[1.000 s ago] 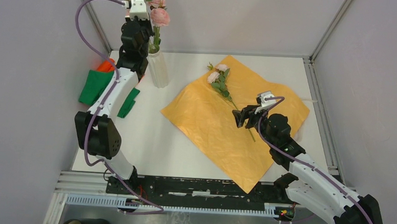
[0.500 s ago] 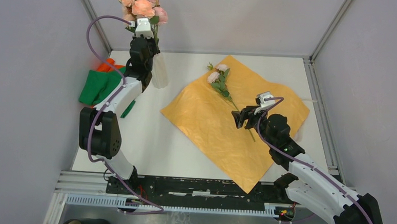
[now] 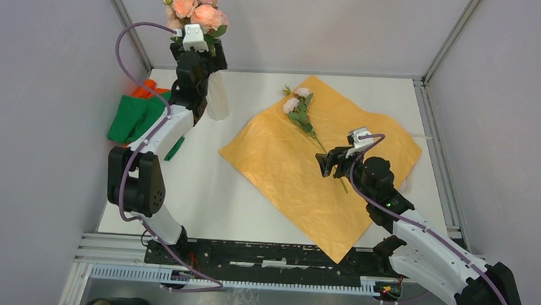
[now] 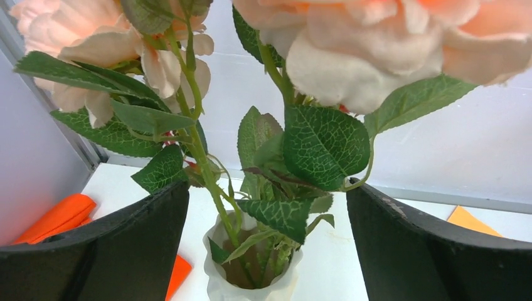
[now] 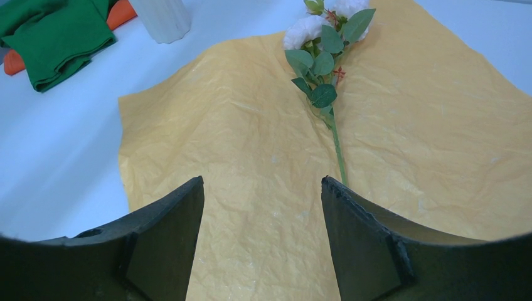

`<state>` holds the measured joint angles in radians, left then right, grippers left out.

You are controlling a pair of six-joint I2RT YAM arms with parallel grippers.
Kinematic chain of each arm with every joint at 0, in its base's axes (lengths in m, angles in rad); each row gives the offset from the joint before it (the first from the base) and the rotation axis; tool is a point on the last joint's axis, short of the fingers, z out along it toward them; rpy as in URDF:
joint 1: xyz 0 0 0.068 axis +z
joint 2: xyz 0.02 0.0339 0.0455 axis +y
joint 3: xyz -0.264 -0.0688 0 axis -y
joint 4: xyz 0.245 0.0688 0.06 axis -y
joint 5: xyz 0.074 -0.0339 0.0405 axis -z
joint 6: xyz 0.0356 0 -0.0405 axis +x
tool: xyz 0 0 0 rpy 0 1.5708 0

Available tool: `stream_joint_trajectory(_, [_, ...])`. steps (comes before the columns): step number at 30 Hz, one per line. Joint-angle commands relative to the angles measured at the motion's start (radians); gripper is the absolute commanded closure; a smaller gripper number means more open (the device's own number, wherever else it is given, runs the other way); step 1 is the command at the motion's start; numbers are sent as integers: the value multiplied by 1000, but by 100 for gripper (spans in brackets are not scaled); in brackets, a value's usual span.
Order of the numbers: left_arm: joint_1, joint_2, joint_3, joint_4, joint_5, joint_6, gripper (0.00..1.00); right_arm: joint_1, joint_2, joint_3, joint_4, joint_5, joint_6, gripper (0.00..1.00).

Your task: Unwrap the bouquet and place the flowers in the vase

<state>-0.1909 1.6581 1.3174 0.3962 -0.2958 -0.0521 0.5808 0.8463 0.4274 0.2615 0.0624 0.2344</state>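
Right, top camera first: the left end effector (image 3: 204, 57) is up at the far-left corner of the counter (image 3: 203, 191), jaws spread wide on either side of the stems just above the vase (image 3: 219, 99). The flowers (image 3: 200, 7) stand upright in that vase, pink and peach heads bunched above the wrist. The orange paper sheet (image 3: 287, 174) lies opened flat mid-counter, and one loose stem (image 3: 299, 112) with pale blooms rests on its far part. The right end effector (image 3: 329, 162) hovers over the sheet near that stem's lower end, jaws apart, holding nothing. A green cloth (image 3: 131, 117) and an orange cloth (image 3: 145, 88) sit by the left wall.

Over to the left wrist: two dark fingers (image 4: 125, 251) frame the picture, well apart, with green leaves (image 4: 323, 144) and stems rising between them, nothing pinched. Below is the vase's scalloped rim (image 4: 251, 290), with the stems going down into it. Big roses fill the top.

Now the right wrist: fingers (image 5: 157, 244) wide, crinkled sheet (image 5: 251, 144) beneath. The loose stem (image 5: 326, 94) runs from its blooms down toward the finger on the picture's right; whether they touch I cannot tell. The vase's base (image 5: 162, 19) shows top left, beside the green cloth (image 5: 56, 37).
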Motion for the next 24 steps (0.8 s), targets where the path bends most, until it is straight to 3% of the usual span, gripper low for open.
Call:
stream_joint_trajectory(1, [3, -100, 2, 22, -38, -50, 0, 2, 2, -4, 46, -4, 6, 26])
stream_joint_trajectory(13, [2, -290, -124, -25, -132, -104, 0, 2, 27, 4, 49, 1, 20, 27])
stream_joint_trajectory(24, [1, -458, -357, 7, -66, -205, 0, 0, 236, 200, -127, 86, -11, 27])
